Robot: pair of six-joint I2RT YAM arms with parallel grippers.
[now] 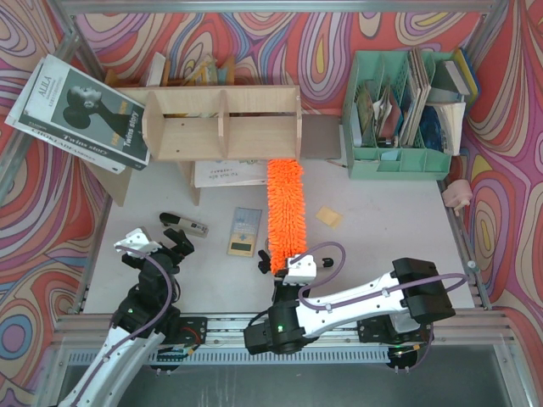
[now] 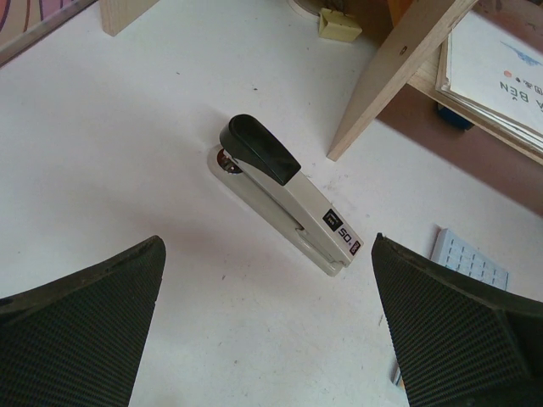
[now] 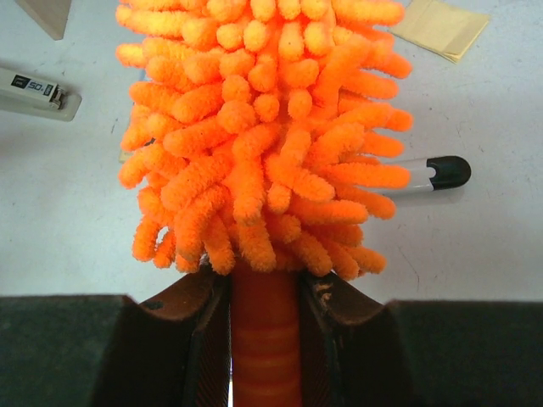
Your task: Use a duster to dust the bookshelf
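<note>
The duster (image 1: 284, 208) stretches near-to-far mid-table, fluffy head pointing far, its tip at the front edge of the bookshelf (image 1: 222, 124); the right gripper (image 3: 265, 309) clenches its handle. The left gripper (image 2: 267, 322) hangs released, jaws wide, over a stapler (image 2: 284, 199) on the white table (image 1: 382, 229), swirl-patterned walls (image 1: 339, 34) around.

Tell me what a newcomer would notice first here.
The bright orange duster stretches up mid-table, its tip near the plywood bookshelf, its handle clamped between the fingers of the right gripper. A swirling red-and-purple backdrop walls the scene. At near left, the left gripper hangs open over a grey stapler.
</note>
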